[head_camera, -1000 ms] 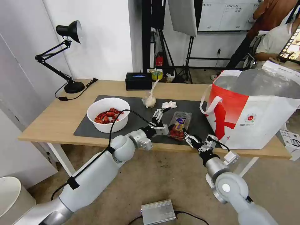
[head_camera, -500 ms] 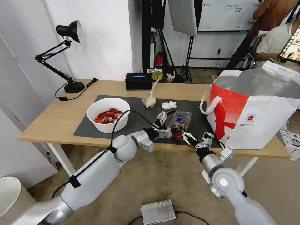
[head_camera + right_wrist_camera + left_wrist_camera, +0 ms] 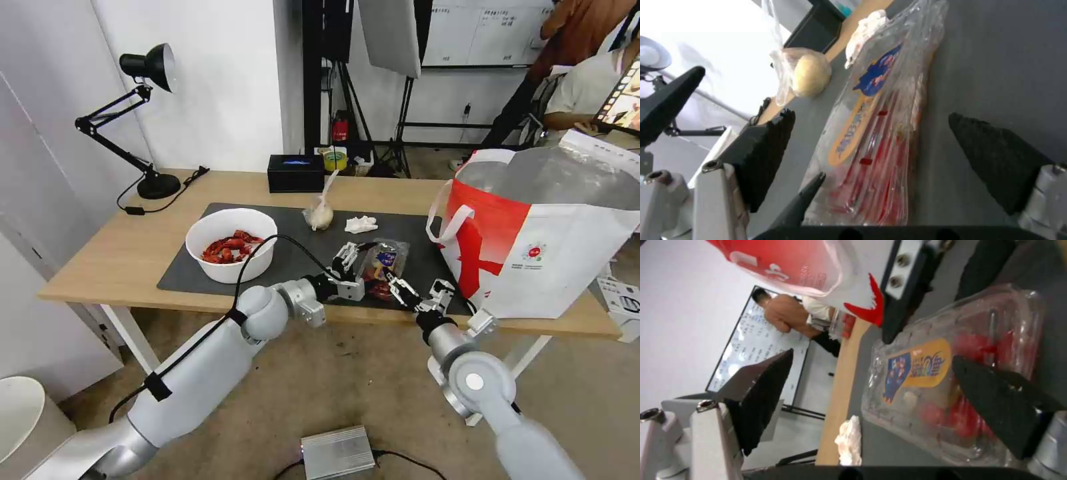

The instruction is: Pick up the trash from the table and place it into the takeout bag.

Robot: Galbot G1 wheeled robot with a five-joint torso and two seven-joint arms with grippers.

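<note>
Partly covering table (image 3: 127, 257): grey mat (image 3: 300, 257).

Takeout bag (image 3: 533, 247) crowding tray's (image 3: 380, 263) right

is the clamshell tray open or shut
Shut: the tray's clear lid lies flat over the red scraps, label on top.

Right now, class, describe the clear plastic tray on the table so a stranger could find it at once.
Start at the dark grey mat on the table. Near its front edge, left of the takeout bag, lies the clamshell tray, between the left gripper and right gripper, both open. It is see-through, with a blue-and-orange label over red scraps.
</note>
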